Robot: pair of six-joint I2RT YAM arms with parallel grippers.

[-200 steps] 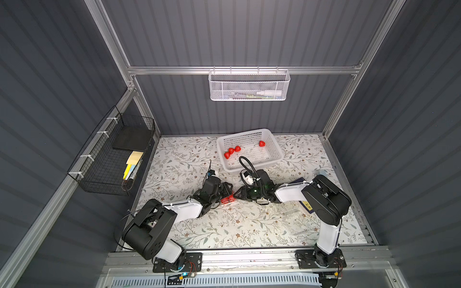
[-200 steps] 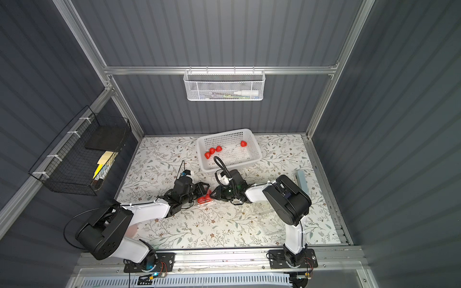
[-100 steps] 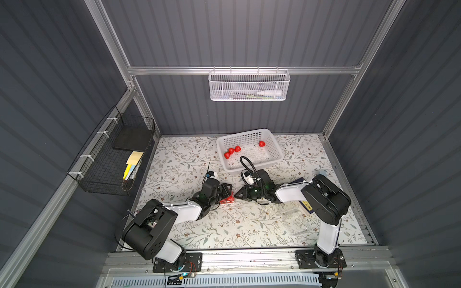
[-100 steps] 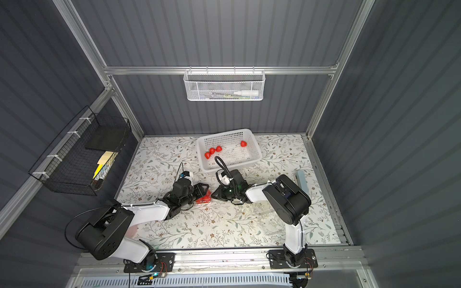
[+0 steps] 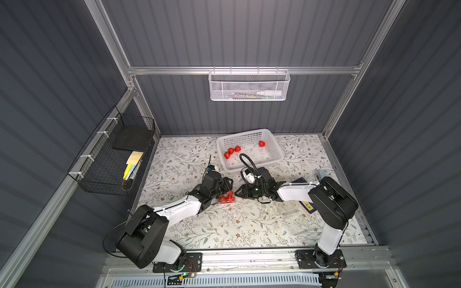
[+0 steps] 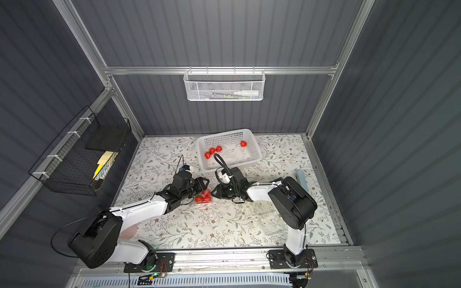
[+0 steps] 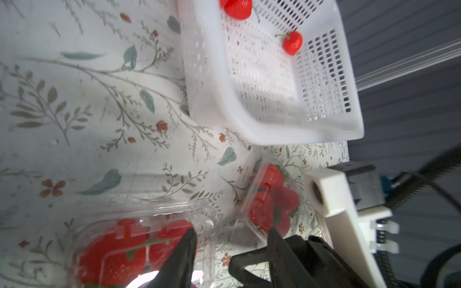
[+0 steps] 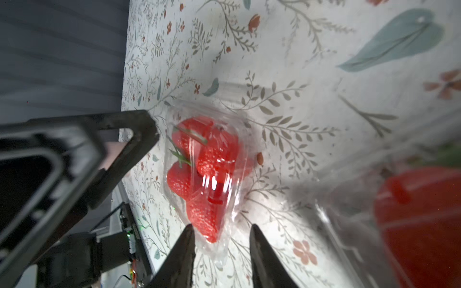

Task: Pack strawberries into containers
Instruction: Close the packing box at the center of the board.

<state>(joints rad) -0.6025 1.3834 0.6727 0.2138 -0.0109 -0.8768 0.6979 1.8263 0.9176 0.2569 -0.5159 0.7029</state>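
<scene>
Barely anything has moved; both arms still meet over the desk (image 5: 224, 224). Top views: clear plastic clamshell container (image 5: 232, 201) of red strawberries (image 5: 222, 199) between them, four in the white perforated basket (image 5: 274, 144). Left wrist: left end effector (image 7: 232, 230) spread. Right wrist: right end effector (image 8: 221, 225) spread just at the container's end. Clamp hard and you risk crushing it.
</scene>
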